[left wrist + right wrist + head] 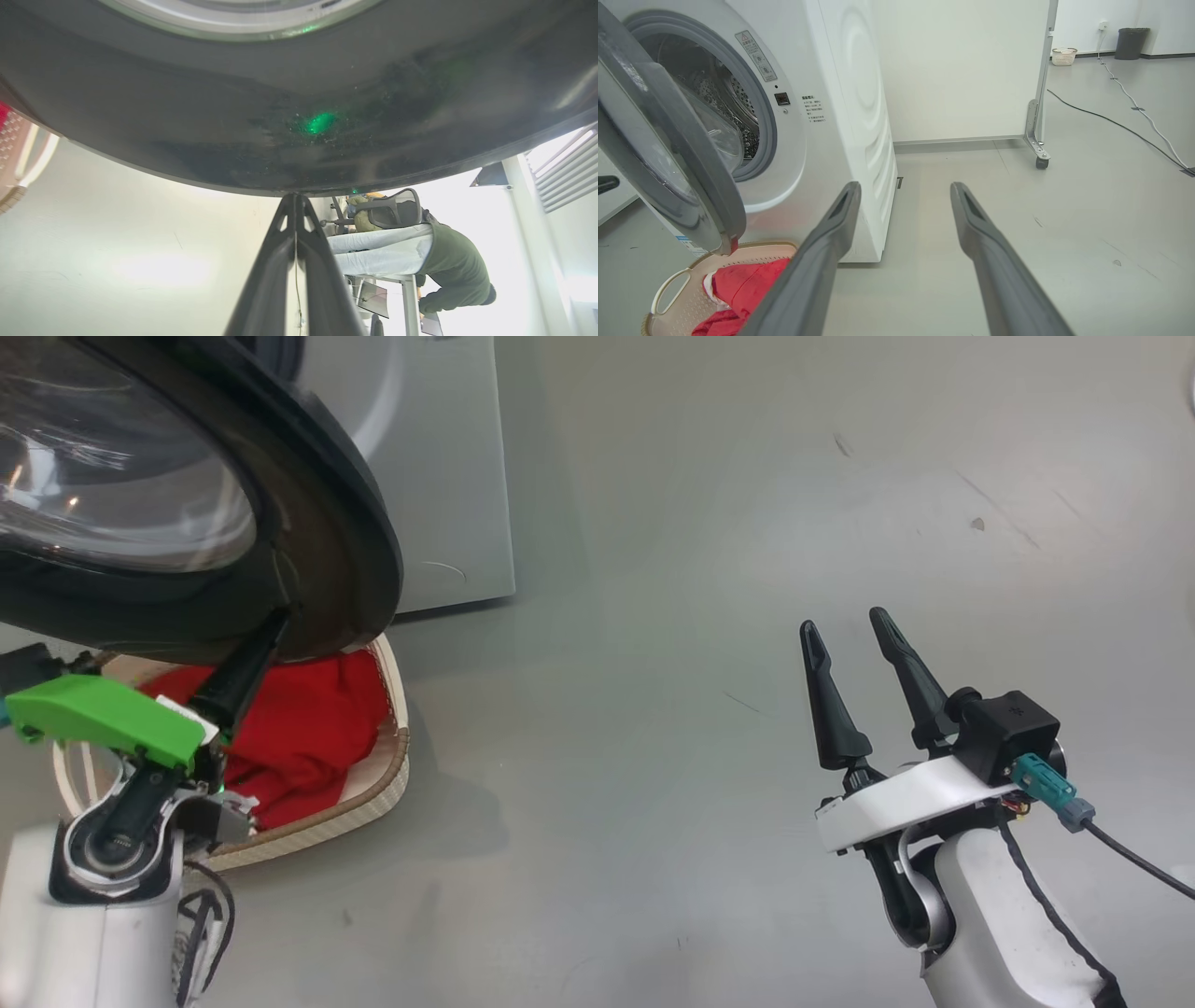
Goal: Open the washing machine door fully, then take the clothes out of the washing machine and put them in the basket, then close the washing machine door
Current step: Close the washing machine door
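red clothes [308, 737] in basket [390, 782], left jaws closed at door rim [345, 541], right jaws wide, empty

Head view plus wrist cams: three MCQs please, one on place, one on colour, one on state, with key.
1. Where are the clothes?
A) on a hanger
B) in the basket
C) in a sink

2. What colour are the clothes?
A) blue
B) yellow
C) red

3. How is the washing machine door?
A) latched shut
B) swung open
C) taken off

Key:
1 B: the head and right wrist views both show them lying inside the basket's rim.
2 C: the fabric is plainly red in both of those views.
3 B: in the right wrist view it stands swung away from the front of the washing machine.
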{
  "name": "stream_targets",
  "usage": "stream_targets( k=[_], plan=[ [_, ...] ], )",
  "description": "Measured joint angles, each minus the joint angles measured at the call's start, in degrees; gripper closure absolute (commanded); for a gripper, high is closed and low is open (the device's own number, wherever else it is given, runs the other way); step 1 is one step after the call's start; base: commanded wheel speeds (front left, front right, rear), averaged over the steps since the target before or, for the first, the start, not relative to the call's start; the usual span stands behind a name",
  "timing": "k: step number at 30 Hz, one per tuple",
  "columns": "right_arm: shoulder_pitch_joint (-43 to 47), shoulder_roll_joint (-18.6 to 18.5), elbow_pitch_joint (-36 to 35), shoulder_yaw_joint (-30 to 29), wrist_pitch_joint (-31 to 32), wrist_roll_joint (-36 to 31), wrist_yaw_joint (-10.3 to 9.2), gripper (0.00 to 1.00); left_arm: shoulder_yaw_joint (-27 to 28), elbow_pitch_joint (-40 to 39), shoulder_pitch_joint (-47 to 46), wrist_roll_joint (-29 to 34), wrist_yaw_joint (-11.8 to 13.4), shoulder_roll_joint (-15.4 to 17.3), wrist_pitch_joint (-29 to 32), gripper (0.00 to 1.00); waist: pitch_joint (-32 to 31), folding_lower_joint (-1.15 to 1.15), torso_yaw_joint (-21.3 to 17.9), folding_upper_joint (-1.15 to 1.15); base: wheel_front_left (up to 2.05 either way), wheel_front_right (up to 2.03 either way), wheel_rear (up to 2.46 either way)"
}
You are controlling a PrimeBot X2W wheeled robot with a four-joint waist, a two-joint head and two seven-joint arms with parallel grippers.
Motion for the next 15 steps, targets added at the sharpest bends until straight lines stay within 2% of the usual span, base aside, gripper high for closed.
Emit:
stream_targets(
  k=[2,6,10,15],
  plan=[
    [0.1,0.0,0.1,-0.2,0.0,-0.1,0.00,0.00,-0.1,0.2,1.5,2.9,-1.5,1.0,-1.9,1.00,-0.8,0.00,0.8,0.00,0.00,0.00,0.00],
    [0.9,0.0,0.3,-1.1,0.0,-0.2,0.00,0.00,-1.1,0.0,3.0,10.0,-2.5,3.2,-6.1,1.00,-2.6,0.00,2.6,0.00,0.00,0.00,0.00],
    [2.0,-0.1,0.5,-1.6,0.0,-0.3,0.00,0.00,-2.9,-1.2,4.9,18.5,-3.0,5.8,-11.3,1.00,-4.4,0.00,4.6,0.00,0.00,0.00,0.00],
    [3.0,-0.5,0.6,-2.3,0.0,-0.4,0.00,0.00,-5.0,-2.9,6.9,26.7,-3.0,6.9,-18.2,1.00,-6.3,0.00,7.2,0.00,0.00,0.00,0.00]
  ],
)
